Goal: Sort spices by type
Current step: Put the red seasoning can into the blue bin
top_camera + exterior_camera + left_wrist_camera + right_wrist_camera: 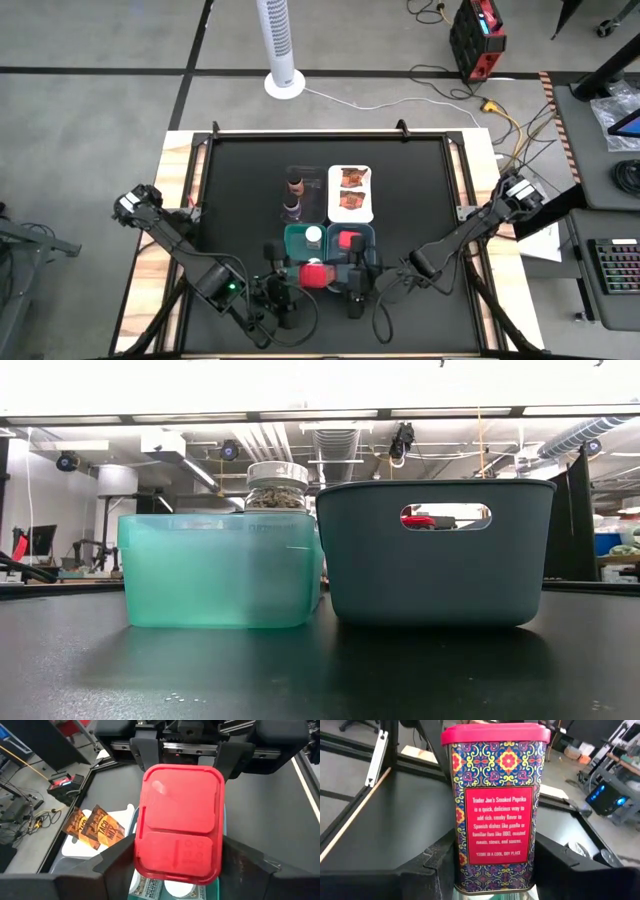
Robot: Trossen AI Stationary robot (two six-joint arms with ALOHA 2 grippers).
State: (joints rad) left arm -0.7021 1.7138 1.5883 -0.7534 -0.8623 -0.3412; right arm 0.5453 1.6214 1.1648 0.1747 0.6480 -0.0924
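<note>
Right wrist view: ornate red-lidded paprika box (495, 810)

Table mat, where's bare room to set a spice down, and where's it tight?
Bare black mat lies left of the clear tray and right of the white tray, and along the far edge. It is crowded at the near centre: teal tray, grey-blue tray, and both grippers meeting around the red box.
</note>
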